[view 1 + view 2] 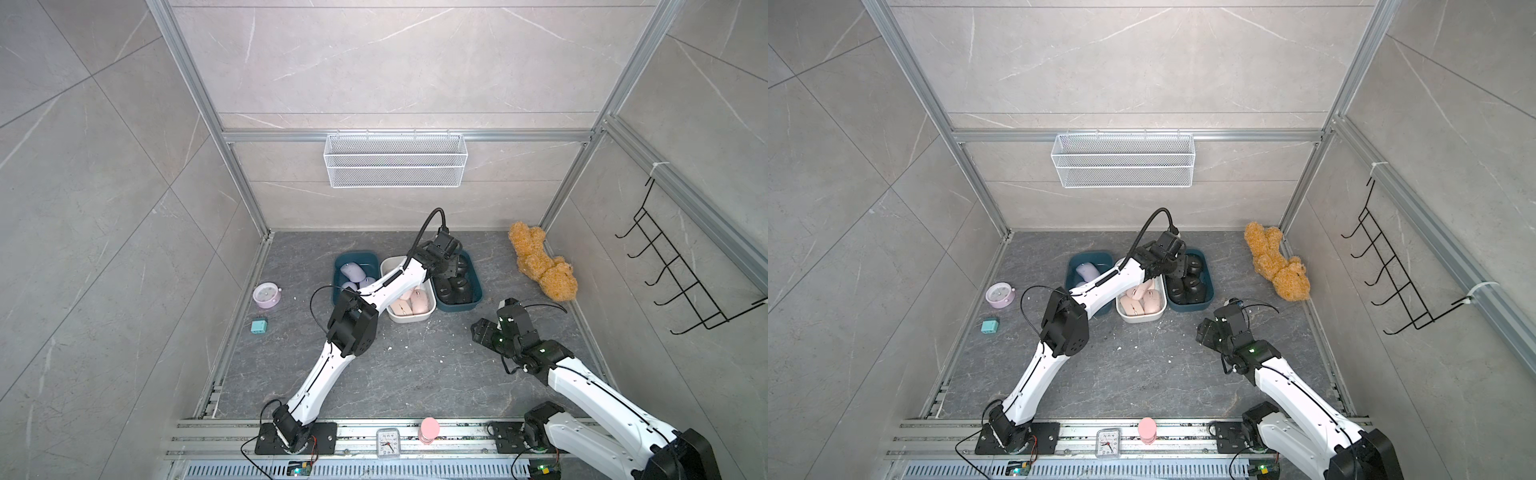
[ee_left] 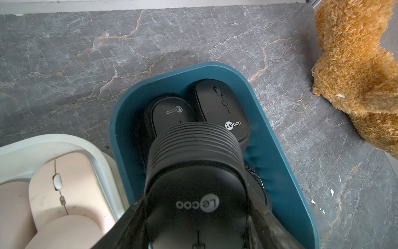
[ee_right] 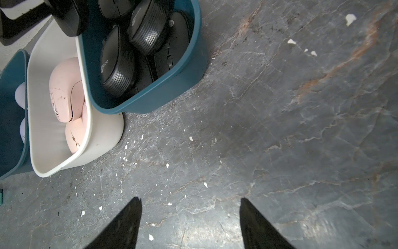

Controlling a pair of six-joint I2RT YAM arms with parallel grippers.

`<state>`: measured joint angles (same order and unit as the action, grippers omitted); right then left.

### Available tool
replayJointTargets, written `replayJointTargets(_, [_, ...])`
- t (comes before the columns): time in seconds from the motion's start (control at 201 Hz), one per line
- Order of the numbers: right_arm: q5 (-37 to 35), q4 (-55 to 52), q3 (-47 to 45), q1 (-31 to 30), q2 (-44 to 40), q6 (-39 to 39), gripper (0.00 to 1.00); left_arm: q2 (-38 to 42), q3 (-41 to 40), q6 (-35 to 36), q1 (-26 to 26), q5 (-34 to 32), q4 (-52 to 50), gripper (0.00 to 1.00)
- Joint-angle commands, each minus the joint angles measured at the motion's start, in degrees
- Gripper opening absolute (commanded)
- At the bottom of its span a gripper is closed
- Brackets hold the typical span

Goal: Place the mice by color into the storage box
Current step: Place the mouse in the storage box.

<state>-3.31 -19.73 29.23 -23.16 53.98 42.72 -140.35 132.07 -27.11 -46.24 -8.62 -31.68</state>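
Left gripper (image 2: 196, 215) clamped on a black mouse (image 2: 193, 163), held over the teal bin (image 2: 271, 155) above the other black mice (image 2: 221, 107). I'd lower close to the pile, then part the jaws gently so it doesn't tumble out. Right gripper (image 3: 189, 201) apart, empty, over bare floor (image 3: 280, 129).

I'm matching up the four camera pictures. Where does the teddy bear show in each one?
In a top view: teddy bear on the floor by the far right corner, right of the bins.
In a top view: same corner.
Left wrist: in view, across bare floor from the bin under the camera.
Right wrist: not in it.
Shared landmark: teal bin of black mice.
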Motion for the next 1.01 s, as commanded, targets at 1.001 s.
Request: replayJointTargets(1.001, [2.9,2.5,-2.3,0.5,2.0,2.0,0.73,-6.8,7.4,-4.4,0.3,2.7,0.6,0.48])
